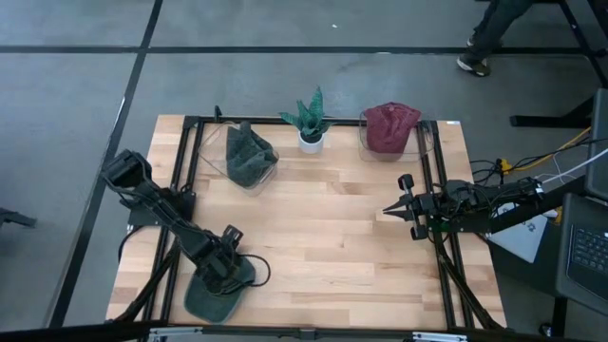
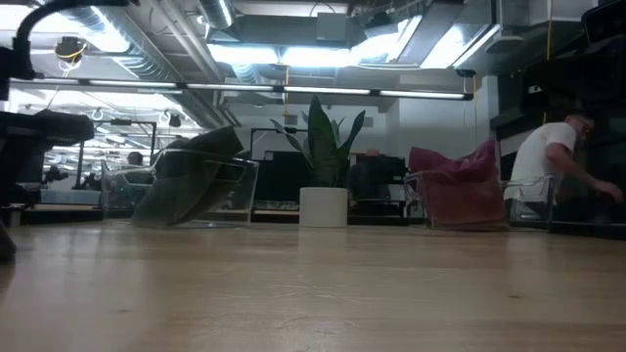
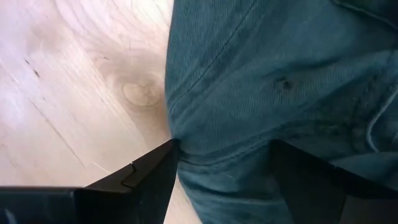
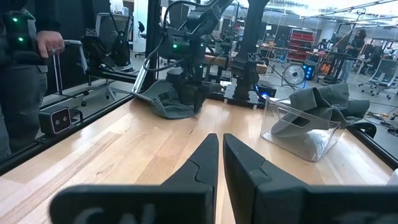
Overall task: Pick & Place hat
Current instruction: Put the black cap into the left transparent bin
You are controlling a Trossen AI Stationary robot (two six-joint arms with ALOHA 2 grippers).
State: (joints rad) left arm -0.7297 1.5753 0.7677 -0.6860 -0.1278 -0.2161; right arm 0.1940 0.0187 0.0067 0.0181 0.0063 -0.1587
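Resting flat on the pale wooden surface (image 1: pixel 323 237) near its front left corner, the dark green cloth hat (image 1: pixel 214 293) lies under the left tool (image 1: pixel 231 269), whose fingers (image 3: pixel 146 177) stand wide, straddling the fabric. Right tool (image 1: pixel 391 211), fingers together and holding nothing, waits at the right edge.

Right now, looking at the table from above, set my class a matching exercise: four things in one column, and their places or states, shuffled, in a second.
Things
1. Green hat
2. Dark red hat
3. Potted plant
4. Right tool

Places or states
A. Between the two clear bins at the far edge
B. Flat on the wood under the open left tool
C. Shut, holding nothing
D. In the right-hand clear bin

Pairs: 1-B, 2-D, 3-A, 4-C
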